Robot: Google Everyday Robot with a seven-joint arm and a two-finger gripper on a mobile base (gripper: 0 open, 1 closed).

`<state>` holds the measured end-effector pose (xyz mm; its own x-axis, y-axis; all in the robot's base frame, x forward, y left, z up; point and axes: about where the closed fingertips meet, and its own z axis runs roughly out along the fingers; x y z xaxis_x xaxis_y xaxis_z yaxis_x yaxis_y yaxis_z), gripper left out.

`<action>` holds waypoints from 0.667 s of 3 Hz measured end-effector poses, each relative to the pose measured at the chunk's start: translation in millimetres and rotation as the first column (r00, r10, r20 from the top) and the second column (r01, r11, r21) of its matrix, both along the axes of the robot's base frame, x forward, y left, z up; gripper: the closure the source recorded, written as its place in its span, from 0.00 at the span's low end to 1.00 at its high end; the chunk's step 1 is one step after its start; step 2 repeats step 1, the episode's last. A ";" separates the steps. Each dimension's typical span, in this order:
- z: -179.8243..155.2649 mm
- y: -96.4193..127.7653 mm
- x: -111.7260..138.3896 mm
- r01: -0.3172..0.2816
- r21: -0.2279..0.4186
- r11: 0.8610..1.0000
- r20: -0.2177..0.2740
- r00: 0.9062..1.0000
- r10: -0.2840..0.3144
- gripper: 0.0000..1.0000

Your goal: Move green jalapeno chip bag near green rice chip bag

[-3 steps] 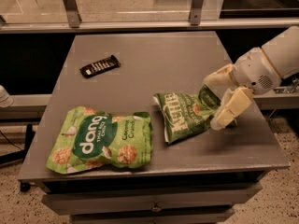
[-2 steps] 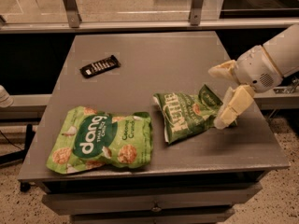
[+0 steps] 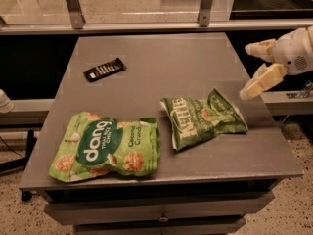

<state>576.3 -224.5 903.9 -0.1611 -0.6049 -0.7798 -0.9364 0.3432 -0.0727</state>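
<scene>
Green rice chip bag (image 3: 105, 146) flat at the table's (image 3: 161, 58) front left. Green jalapeno chip bag (image 3: 203, 119) on the table's right half. Gripper (image 3: 245, 71) over the table's right edge, fingers spread, empty. Black packet (image 3: 104, 69), possibly a snack bar, table's far left.

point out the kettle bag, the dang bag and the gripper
green jalapeno chip bag (image 3: 203, 119): camera view, middle of front
green rice chip bag (image 3: 95, 142): camera view, dark oval
gripper (image 3: 245, 71): camera view, open, by table's (image 3: 161, 62) right edge, between fingertips

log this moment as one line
gripper: fingers open, empty, at right | dark green crinkled Kettle chip bag: flat, free | lime-green dang bag: just left, apart
</scene>
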 end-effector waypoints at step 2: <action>26.2 -5.6 11.9 0.011 0.007 1.000 0.063 0.998 -0.012 0.00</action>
